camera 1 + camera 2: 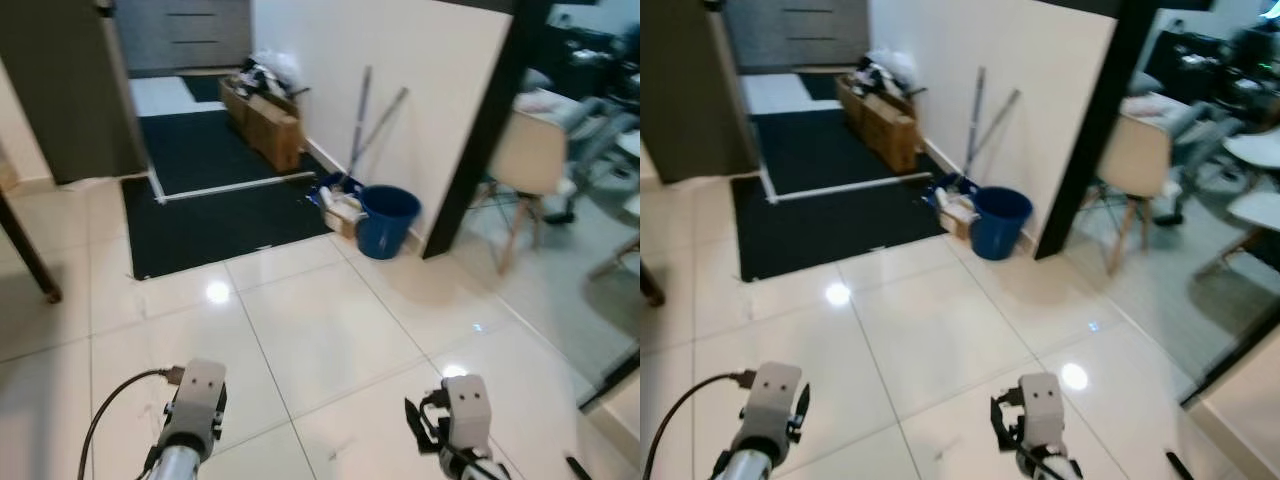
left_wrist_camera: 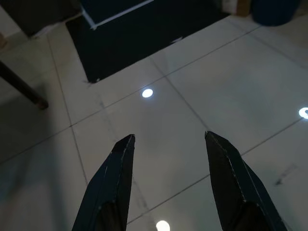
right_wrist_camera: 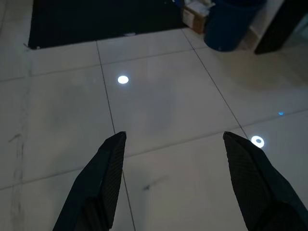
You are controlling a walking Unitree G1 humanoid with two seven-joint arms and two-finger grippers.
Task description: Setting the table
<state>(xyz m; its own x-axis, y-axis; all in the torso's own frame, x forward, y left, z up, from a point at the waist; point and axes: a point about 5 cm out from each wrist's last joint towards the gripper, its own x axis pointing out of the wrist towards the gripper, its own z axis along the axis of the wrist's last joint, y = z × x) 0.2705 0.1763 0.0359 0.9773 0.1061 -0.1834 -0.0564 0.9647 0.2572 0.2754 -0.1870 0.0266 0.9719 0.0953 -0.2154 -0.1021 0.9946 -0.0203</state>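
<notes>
Nearest you, at the bottom of the head view, both arms hang low over the pale tiled floor [image 1: 330, 340]. Your left gripper [image 2: 168, 144] has its fingers spread apart with nothing between them; your right gripper [image 3: 173, 139] is likewise spread wide and empty above the tiles. Further out, centre right of the frame, a blue bucket [image 1: 387, 221] stands against the white wall [image 1: 400, 90], with a small box [image 1: 345, 215] just beside it and two poles [image 1: 365, 125] leaning on the wall. A dark mat [image 1: 215, 190] fills the upper left. At the far right, a pale chair [image 1: 528, 160] stands by a table edge [image 1: 1255, 150], the place to be set.
</notes>
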